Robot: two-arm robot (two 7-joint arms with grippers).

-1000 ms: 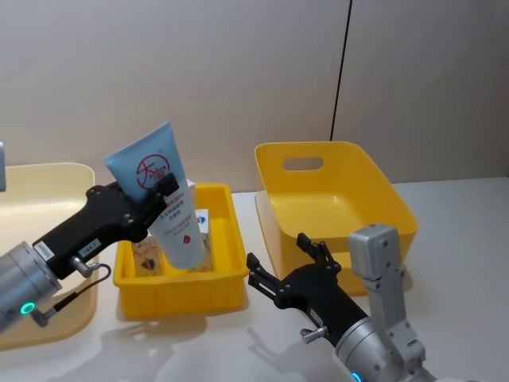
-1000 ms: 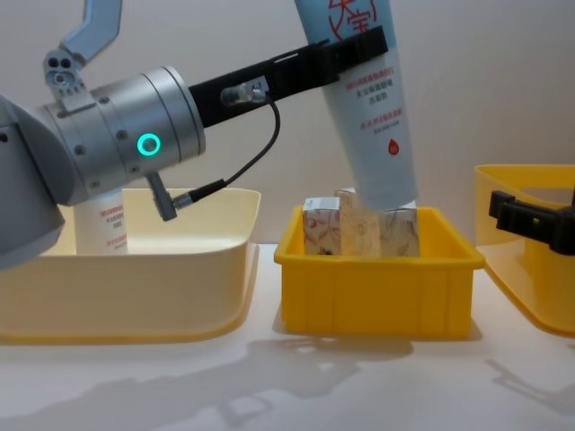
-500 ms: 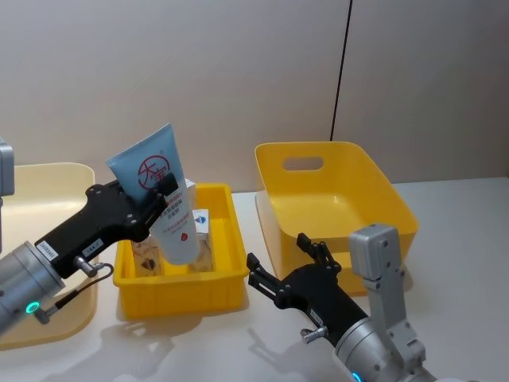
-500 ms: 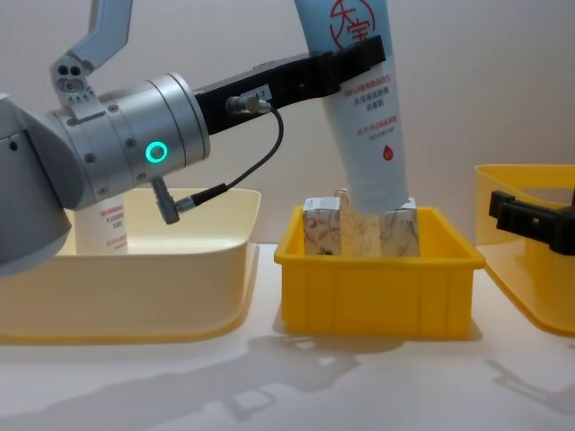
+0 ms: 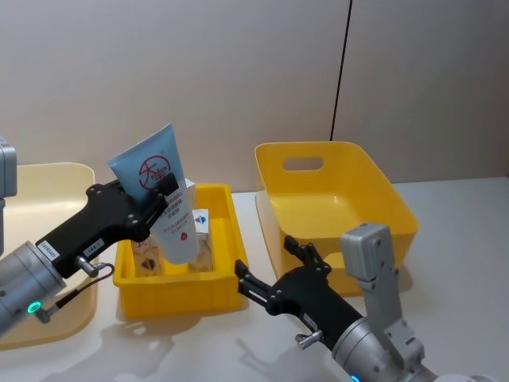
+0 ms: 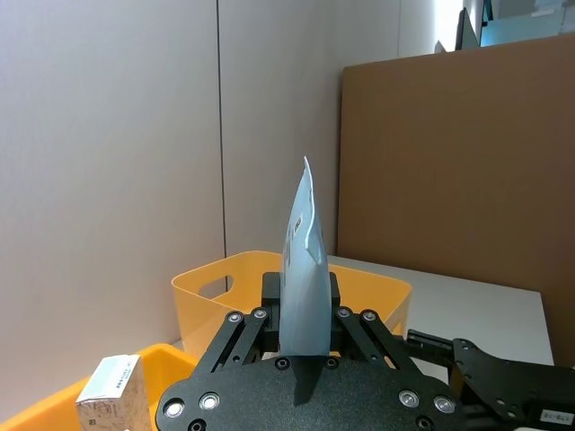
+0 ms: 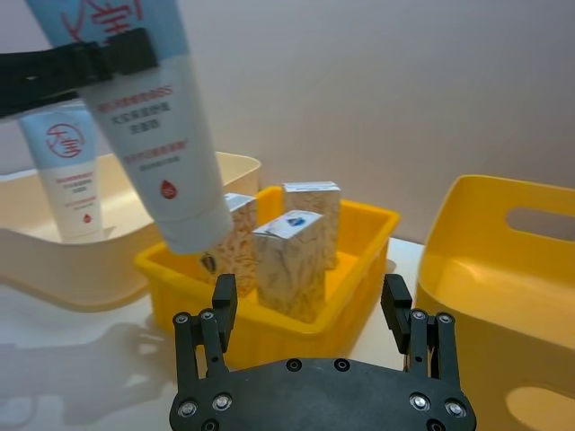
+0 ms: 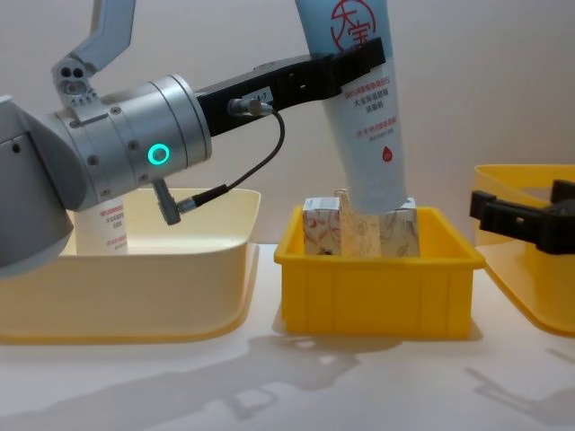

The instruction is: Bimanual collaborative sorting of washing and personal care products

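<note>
Black fingers of my left hand (image 5: 163,193) pinch the blue tube (image 5: 151,163) near its flat top. It looks soft and light, so I think holding it there is safest. Its cap end hangs tilted by the tops of the cartons (image 7: 289,260) in the small yellow bin (image 5: 179,293). My right hand (image 5: 270,267) waits spread at 5 o'clock. At 9 o'clock is roomy: the cream bin (image 8: 135,305) holds a second tube (image 7: 70,175).
</note>
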